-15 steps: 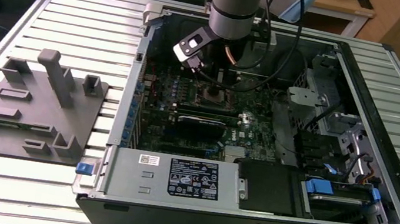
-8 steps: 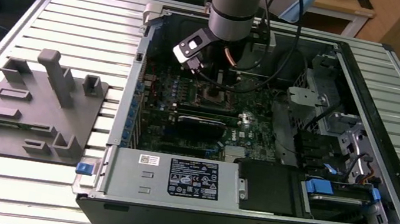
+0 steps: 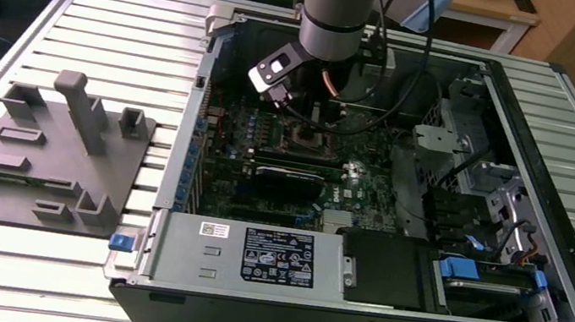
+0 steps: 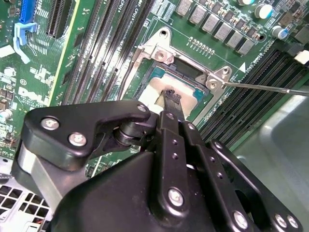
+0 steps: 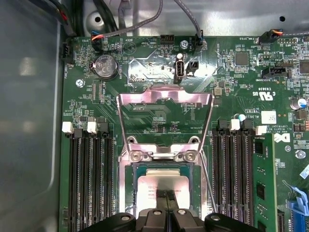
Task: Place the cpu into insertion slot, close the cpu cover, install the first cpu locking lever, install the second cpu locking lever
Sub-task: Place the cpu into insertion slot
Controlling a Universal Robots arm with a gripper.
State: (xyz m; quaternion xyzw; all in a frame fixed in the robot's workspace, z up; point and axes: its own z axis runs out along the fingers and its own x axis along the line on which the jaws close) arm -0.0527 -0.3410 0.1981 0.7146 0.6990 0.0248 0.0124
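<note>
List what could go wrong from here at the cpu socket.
The shut tool is down at the cpu lying in the insertion slot; a skewed chip could be pressed onto the contacts. The cpu cover stands open and a thin locking lever lies beside the socket, so either may snag the tool.

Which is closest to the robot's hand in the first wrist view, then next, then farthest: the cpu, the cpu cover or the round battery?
1. The cpu, lying in the insertion slot, right at the tip of the hand.
2. The cpu cover, flipped open on the far side of the slot.
3. The round battery, farther out, beyond the cover.
</note>
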